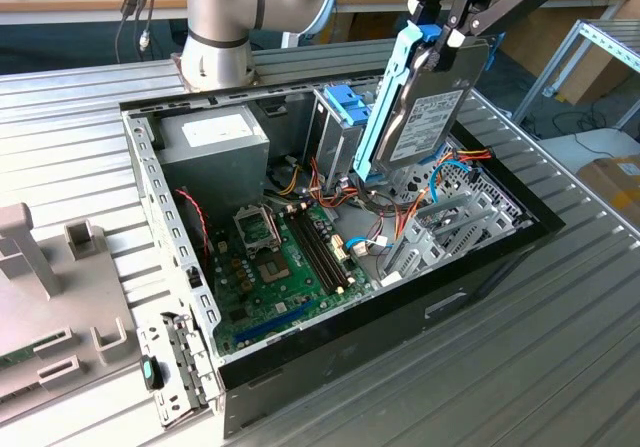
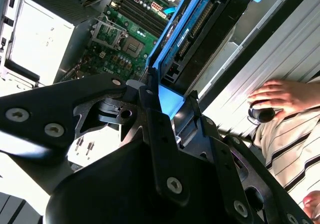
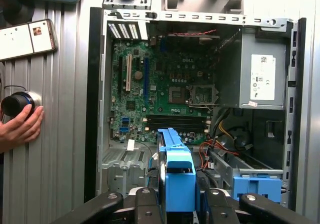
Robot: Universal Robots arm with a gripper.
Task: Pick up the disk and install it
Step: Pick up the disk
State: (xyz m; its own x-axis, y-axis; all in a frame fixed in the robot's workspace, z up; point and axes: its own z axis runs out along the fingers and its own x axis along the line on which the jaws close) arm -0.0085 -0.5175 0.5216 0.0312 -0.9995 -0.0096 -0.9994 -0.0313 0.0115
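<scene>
Blue-railed disk (image 1: pixel 430 117), pinched by gripper (image 1: pixel 452 43), hanging seemingly clear above open case (image 1: pixel 330 339)

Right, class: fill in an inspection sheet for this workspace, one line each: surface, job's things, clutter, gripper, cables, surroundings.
Surface: ribbed metal table, carrying an open computer case.
Job's things: the disk, in its blue carrier, tilted above the case, not yet seated.
Clutter: grey plastic parts at the exterior view's left.
Grippers: the gripper is shut on the disk's upper end.
Cables: red, orange and blue wires bunched under the disk.
Surroundings: a person's hand on a black knob beside the case.
</scene>
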